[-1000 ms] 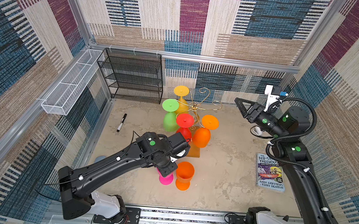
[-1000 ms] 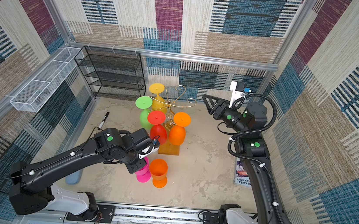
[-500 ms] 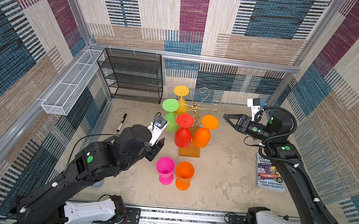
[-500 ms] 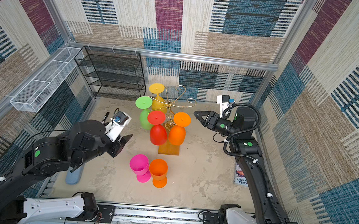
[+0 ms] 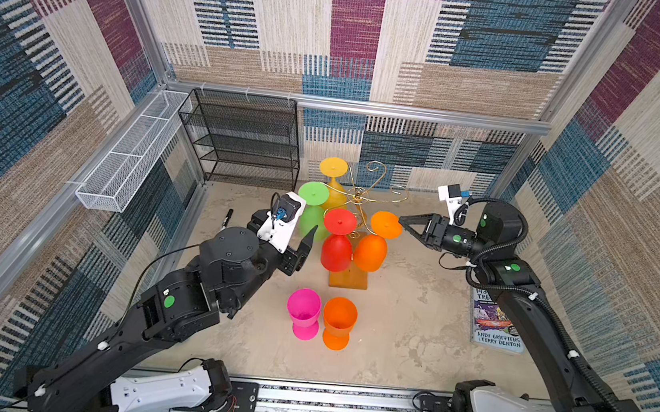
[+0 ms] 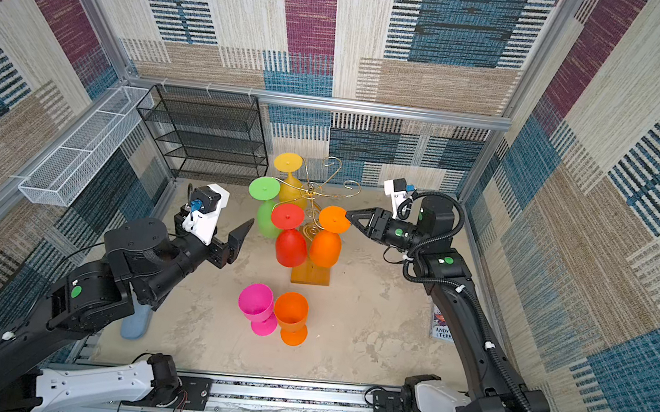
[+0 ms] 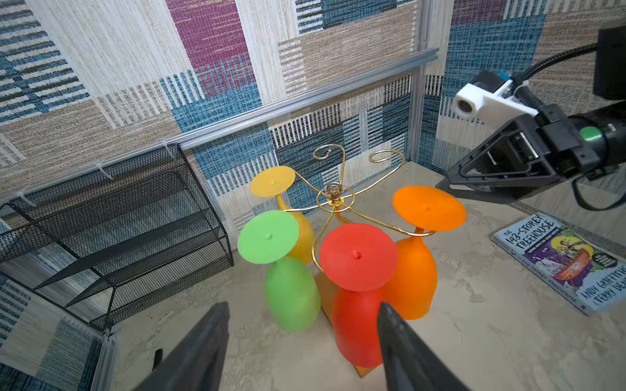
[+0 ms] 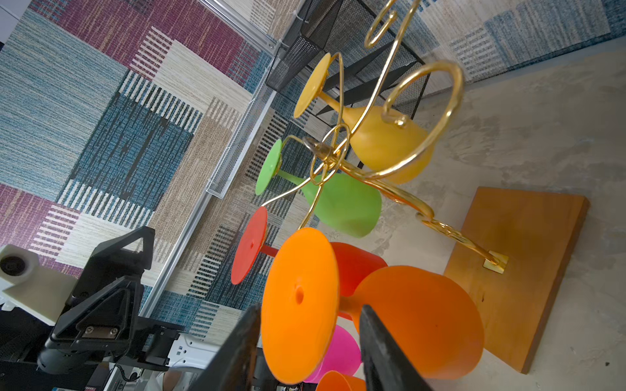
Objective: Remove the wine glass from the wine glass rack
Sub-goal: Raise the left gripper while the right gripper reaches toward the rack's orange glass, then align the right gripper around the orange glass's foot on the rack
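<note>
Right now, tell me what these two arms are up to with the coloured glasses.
Four glasses hang upside down on the gold rack. The right gripper is at the foot of the hanging orange glass, jaws apart around the foot's edge, not yet closed. The left gripper hovers open and empty near the green glass and red glass. A pink glass and a second orange glass stand upright on the table.

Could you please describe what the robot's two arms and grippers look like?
The left arm and right arm are matte black with white base links and round green stickers on joints. The left gripper and right gripper are black with two tapered triangular fingers, each beside a white camera mount. A ribbed black cable hose runs along the right arm.
</note>
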`<state>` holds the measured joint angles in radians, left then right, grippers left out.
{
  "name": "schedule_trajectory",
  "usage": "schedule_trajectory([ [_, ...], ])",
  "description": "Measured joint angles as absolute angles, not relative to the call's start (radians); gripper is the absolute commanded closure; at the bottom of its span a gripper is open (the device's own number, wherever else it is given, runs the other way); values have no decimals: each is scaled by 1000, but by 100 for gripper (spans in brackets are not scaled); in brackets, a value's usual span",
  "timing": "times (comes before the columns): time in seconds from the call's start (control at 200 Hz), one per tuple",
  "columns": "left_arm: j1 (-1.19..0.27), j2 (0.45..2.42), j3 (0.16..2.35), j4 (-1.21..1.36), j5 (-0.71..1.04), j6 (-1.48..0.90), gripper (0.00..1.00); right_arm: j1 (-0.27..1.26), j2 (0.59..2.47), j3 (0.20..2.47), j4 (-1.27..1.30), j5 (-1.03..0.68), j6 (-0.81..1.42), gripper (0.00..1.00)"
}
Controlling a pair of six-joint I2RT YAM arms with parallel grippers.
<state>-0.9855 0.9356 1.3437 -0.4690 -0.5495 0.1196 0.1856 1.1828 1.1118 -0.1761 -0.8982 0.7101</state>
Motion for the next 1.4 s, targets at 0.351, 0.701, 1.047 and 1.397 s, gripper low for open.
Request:
schedule_trajectory([
  [0.351, -986, 933, 1348, -457, -546, 134, 28, 208, 1200, 1110, -176, -905, 710, 70],
  [0.701, -984, 934, 1348, -457, -546, 145, 28, 210, 1206, 1111, -176, -922, 723, 93],
  [1.047, -984, 940, 1338, -454, -546, 153, 28, 210, 1213, 1122, -118, -1004, 814, 100],
  [1.397, -982, 933, 1327, -453, -546, 152, 28, 204, 1210, 1108, -13, -1071, 929, 100],
])
